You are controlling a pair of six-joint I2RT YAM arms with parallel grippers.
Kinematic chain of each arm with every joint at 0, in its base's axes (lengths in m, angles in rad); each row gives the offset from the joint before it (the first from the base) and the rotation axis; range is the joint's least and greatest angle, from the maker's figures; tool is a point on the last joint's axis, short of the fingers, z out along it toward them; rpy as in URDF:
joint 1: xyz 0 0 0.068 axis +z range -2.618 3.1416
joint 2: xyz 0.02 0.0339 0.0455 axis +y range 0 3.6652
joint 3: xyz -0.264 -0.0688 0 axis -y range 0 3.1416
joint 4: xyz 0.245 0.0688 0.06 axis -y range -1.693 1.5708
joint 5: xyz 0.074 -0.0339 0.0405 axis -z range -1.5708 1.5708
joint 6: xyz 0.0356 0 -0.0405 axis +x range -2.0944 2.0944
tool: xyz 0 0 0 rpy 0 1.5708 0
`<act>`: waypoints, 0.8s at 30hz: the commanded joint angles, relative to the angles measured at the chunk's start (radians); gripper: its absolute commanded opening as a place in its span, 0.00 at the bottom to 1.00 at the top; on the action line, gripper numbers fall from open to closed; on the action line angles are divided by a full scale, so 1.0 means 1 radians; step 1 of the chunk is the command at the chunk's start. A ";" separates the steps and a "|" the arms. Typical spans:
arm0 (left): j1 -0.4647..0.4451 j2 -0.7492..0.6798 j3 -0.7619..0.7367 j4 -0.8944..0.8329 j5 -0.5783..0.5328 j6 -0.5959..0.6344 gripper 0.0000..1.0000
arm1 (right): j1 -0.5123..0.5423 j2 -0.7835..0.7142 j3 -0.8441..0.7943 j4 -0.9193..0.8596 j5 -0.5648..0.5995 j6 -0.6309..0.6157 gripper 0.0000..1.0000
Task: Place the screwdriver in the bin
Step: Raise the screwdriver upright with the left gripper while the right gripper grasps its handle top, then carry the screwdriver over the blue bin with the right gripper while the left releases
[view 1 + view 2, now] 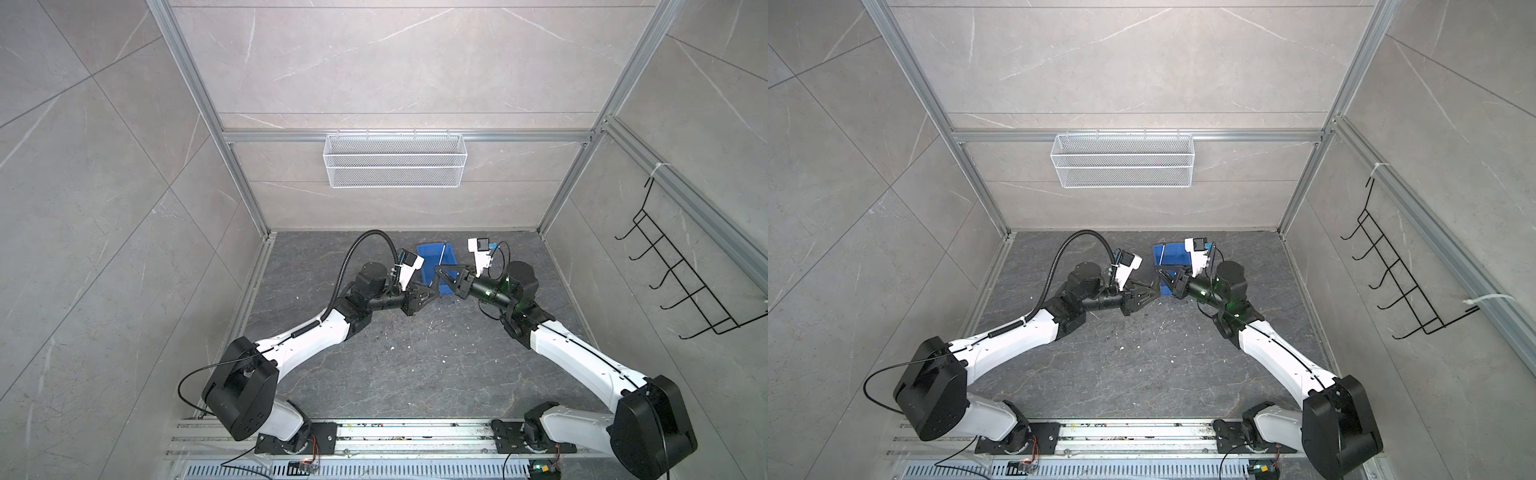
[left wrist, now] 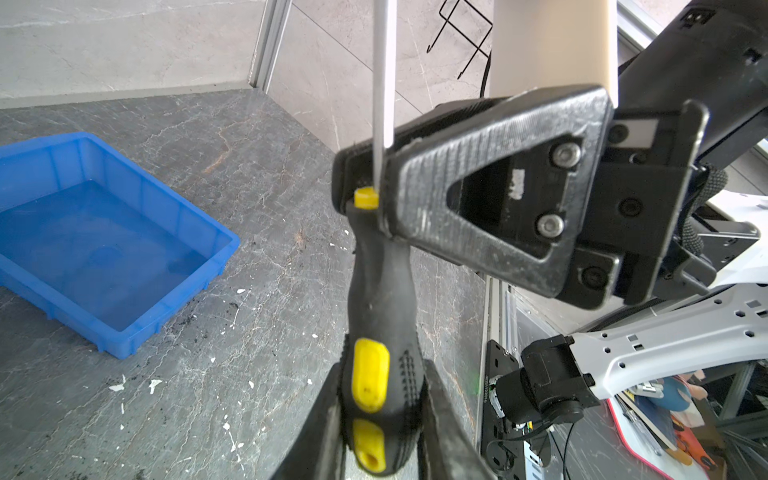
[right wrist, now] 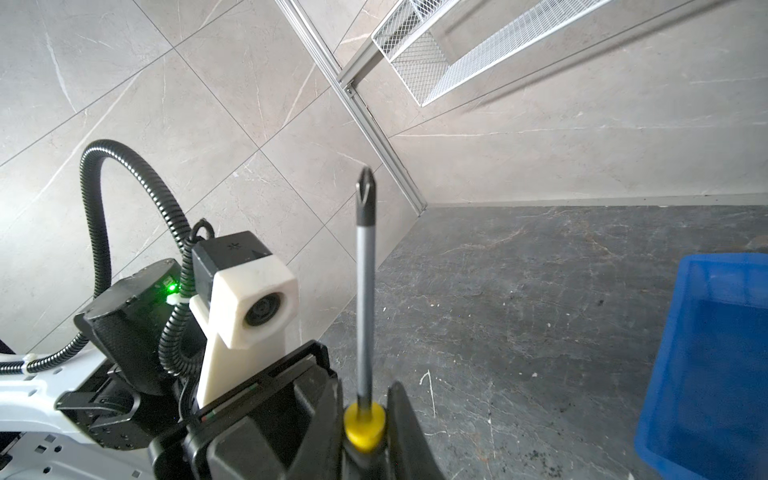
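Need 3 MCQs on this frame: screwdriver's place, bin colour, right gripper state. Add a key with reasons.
1. Where is the screwdriver relative to the bin?
A. lying inside it
B. held up outside it
C. leaning on its rim

2. The bin's colour?
A. blue
B. red
C. white

3. The right gripper?
A. jaws wide open
B. out of view
C. shut on the screwdriver

Key:
1 B: both wrist views show it gripped clear of the bin, with the left gripper on its handle.
2 A: blue in every view.
3 C: its jaws are closed at the yellow collar.
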 commanded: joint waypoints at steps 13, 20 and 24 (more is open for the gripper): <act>-0.008 -0.015 0.038 0.056 0.003 0.002 0.37 | -0.005 -0.019 0.037 -0.070 0.023 -0.072 0.00; -0.008 -0.054 0.024 0.003 -0.046 0.034 0.72 | -0.011 -0.018 0.071 -0.177 0.093 -0.158 0.00; -0.008 -0.080 0.005 -0.031 -0.105 0.095 0.98 | -0.015 0.001 0.082 -0.216 0.196 -0.221 0.00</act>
